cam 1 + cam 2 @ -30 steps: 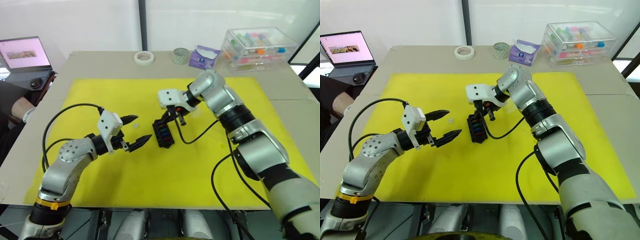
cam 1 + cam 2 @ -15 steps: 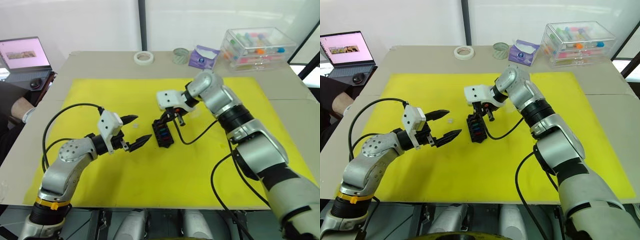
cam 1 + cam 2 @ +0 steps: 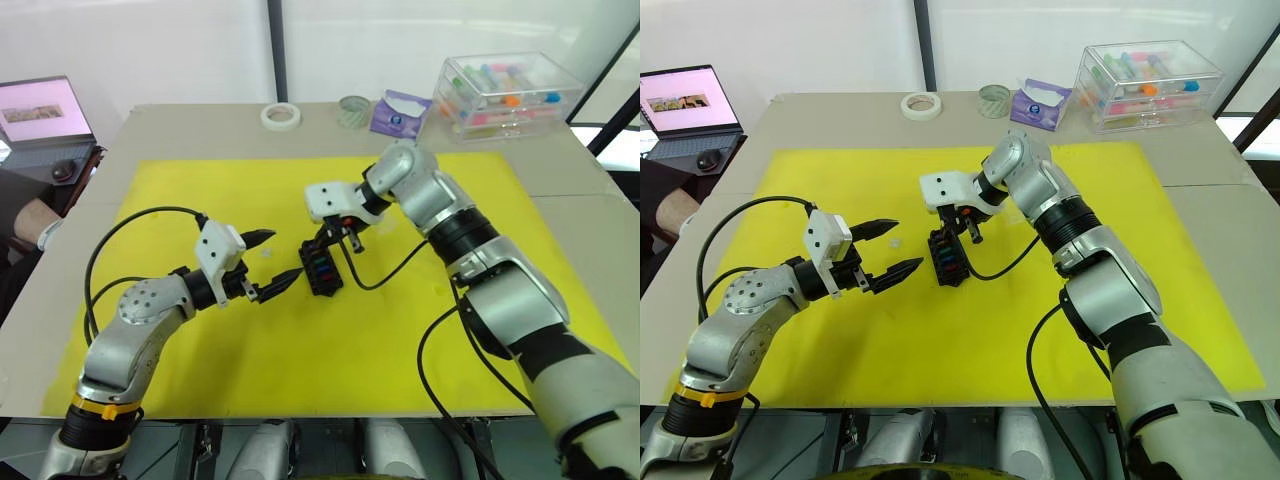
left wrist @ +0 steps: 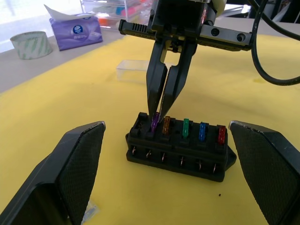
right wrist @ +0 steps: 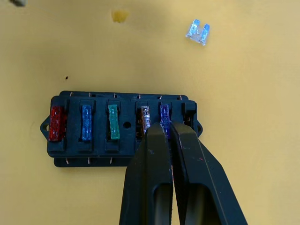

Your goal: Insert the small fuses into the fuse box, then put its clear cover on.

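Yellow mat (image 3: 400, 330), tape roll (image 3: 280, 116), tissues (image 3: 398, 112)

Fuses (image 5: 112, 121) in fuse box (image 5: 123, 157), mat (image 3: 400, 330) centre.

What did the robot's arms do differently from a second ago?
Not much. The whole picture slid a little, so the camera moved, not the things. The right gripper still pinches the purple fuse at the end of the fuse box. The left gripper still hovers open beside the box. Red, blue, green and brown fuses sit in their slots, and one loose clear fuse lies on the yellow mat.
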Available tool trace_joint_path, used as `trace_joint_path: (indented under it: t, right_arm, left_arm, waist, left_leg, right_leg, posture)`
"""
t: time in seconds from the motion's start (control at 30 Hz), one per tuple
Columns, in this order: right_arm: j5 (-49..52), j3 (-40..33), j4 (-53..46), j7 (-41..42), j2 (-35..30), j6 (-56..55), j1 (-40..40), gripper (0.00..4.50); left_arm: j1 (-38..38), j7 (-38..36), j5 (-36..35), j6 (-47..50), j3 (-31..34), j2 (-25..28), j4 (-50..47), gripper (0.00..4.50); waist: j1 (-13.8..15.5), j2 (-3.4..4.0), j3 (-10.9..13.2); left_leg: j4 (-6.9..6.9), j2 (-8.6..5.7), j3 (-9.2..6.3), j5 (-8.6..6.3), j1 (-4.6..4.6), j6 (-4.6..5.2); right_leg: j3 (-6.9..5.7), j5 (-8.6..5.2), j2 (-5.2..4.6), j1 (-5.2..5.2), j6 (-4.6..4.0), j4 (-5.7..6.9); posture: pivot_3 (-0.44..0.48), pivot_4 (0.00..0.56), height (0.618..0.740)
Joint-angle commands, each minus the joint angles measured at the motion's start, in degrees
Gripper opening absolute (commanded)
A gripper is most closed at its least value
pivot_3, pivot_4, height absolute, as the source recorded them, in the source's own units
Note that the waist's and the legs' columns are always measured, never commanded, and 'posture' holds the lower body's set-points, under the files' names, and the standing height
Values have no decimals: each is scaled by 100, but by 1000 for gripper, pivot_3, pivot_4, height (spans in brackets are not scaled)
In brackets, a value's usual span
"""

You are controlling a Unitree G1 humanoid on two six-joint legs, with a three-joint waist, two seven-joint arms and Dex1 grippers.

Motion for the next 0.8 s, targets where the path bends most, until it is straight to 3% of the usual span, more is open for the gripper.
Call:
trace_joint_path:
  t: [0.03,0.2,0.8]
  right_arm:
    - [-40,80,201,154,151,317,-132,0]
    - [7,55,337,278,246,705,-248,0]
    - [-182,136,455,144,275,471,-196,0]
  left_arm:
    - [-26,40,49,-63,45,-5,-132,4459]
    - [-5,76,125,-107,58,-21,-83,4459]
    - [-78,68,209,-152,38,-74,53,4459]
  waist:
    - [-3,0,0]
    - [-2,0,0]
    - [-4,1,-1]
  left_leg:
    - [0,0,0,0,1,0]
    - [0,0,0,0,2,0]
    - [0,0,0,0,3,0]
  right_leg:
    - [0,0,0,0,0,0]
    - [1,0,0,0,0,0]
    - [1,0,0,1,0,2]
  posture:
    - [0,150,740]
    - [0,150,740]
    - [0,150,740]
